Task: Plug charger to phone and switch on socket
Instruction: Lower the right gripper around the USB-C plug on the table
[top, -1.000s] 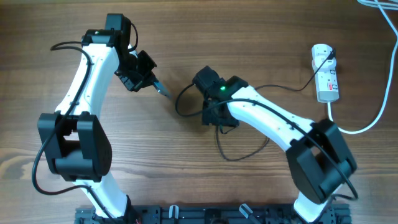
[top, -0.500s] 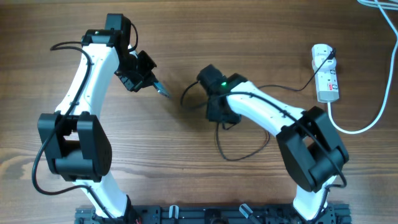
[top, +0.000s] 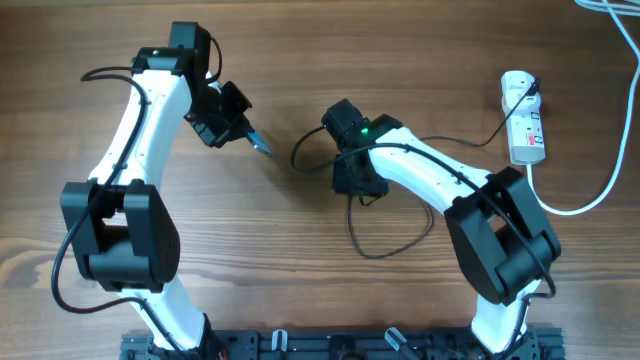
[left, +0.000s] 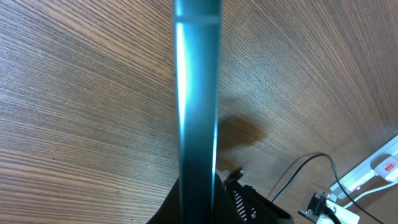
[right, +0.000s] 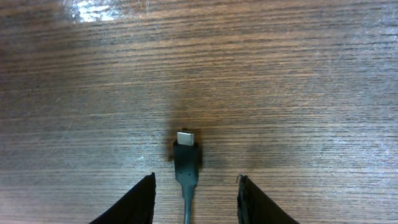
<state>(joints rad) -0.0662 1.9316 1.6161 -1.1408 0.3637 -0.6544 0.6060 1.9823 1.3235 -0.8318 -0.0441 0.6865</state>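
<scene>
My left gripper (top: 243, 130) is shut on the phone (top: 262, 146) and holds it edge-on above the table. In the left wrist view the phone (left: 198, 93) is a narrow teal strip rising from the gripper (left: 198, 202). My right gripper (top: 358, 185) points down at the table, open. In the right wrist view the charger's plug tip (right: 186, 138) lies on the wood between the open fingers (right: 196, 177), untouched. The black charger cable (top: 385, 252) loops across the table to the white socket (top: 525, 125) at the far right.
A thick white cord (top: 600, 195) runs from the socket round the right edge and up to the top right corner. The socket also shows in the left wrist view (left: 382, 168). Arm bases stand at the front edge.
My right arm has swung its elbow in and shifted the gripper slightly right, and the cable loop beside it has drawn in. The left arm and phone have not moved.
</scene>
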